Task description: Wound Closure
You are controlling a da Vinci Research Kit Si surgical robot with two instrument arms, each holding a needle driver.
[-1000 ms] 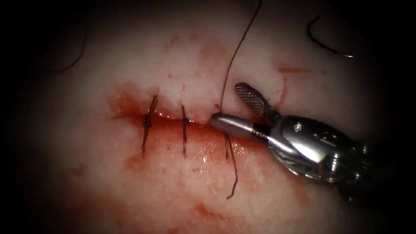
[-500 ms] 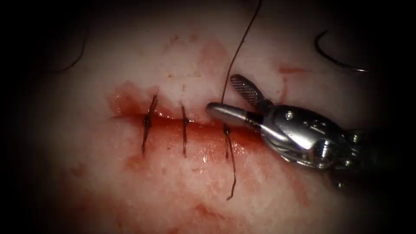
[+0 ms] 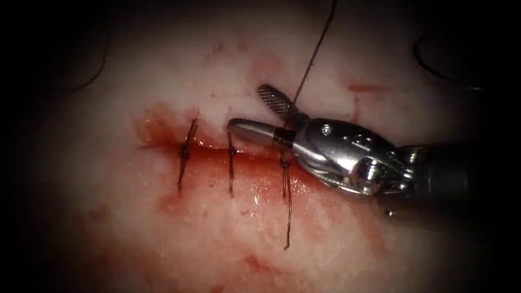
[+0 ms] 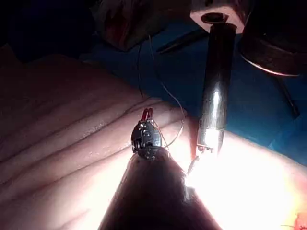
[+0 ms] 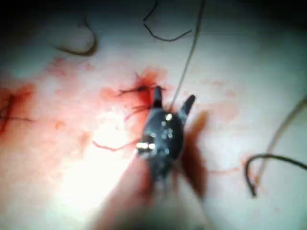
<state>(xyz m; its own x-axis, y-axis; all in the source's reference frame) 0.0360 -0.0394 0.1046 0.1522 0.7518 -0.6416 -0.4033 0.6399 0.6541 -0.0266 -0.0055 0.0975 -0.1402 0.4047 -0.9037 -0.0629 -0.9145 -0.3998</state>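
Over the cut (image 3: pixel 217 152), the right tool (image 3: pixel 260 114) has slid leftward, its spread jaws now straddling the thread (image 3: pixel 312 57), holding nothing.

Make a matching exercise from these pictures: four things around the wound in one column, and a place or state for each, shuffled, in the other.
1. right tool
2. long thread
3. thread tail
4. finished stitches

A. runs upward between the open jaws
B. cross the cut, left of the tool
C. jaws open, holding nothing
D. lies on the tissue below the cut

Pairs: 1-C, 2-A, 3-D, 4-B
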